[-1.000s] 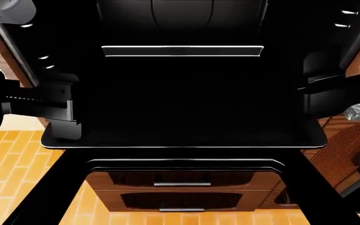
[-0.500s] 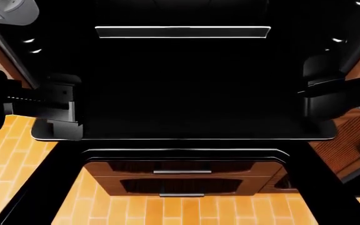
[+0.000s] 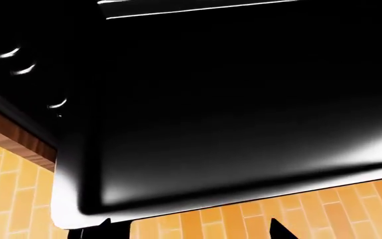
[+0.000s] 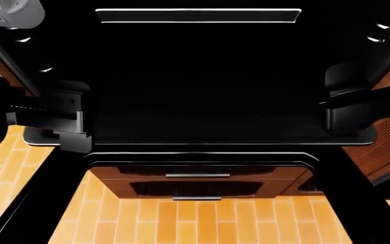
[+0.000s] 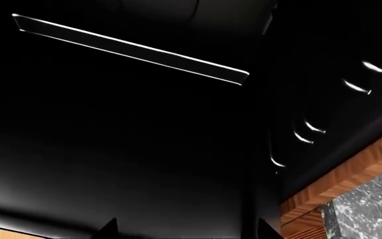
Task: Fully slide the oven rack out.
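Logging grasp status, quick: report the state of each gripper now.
Left gripper: at the oven rack front-left corner; cannot tell.
Right gripper: at its front-right corner; cannot tell.

No legible text, labels, brands, numbers or signs in any view.

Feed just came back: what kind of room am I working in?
Most likely a home kitchen: a black oven rack pulled out, wood drawers below, a marble-look counter beside it, and tan tiled floor.
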Tool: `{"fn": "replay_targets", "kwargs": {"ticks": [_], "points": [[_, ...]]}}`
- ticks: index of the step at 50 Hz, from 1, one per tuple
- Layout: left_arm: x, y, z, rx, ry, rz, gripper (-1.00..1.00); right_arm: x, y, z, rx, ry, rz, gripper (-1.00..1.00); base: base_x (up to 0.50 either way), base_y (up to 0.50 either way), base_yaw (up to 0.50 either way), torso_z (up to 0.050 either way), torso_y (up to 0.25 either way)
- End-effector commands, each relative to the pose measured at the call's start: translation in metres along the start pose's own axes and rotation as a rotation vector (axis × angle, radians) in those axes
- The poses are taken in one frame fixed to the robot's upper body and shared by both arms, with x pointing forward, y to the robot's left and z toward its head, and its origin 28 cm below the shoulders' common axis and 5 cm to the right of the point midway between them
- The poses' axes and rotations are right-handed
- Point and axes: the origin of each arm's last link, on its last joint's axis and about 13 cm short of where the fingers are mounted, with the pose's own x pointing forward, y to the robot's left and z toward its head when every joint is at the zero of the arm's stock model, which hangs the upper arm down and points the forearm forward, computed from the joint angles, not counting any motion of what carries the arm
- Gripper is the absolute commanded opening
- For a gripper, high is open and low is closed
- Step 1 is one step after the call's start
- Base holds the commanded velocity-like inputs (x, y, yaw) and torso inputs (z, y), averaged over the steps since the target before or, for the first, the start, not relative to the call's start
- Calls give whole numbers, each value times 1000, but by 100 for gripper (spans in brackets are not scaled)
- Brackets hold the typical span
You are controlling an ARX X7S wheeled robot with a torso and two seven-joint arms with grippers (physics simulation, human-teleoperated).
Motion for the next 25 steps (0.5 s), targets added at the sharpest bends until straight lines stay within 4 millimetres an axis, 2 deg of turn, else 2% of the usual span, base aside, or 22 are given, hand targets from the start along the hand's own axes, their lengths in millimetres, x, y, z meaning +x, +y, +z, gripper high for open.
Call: {"fn": "replay_targets", "kwargs": {"ticks": [1,19,25], "points": [[1,0,0,-3,1,-5,100,2,1,-1,0,4,4,100,0,0,0,0,-94],[6,-2,2,-2,2,-9,100,5,4,0,-8,3,17,100,0,0,0,0,-41],[21,-11,5,2,7,-30,100,22,9,-1,-17,24,49,100,0,0,0,0,0]]}}
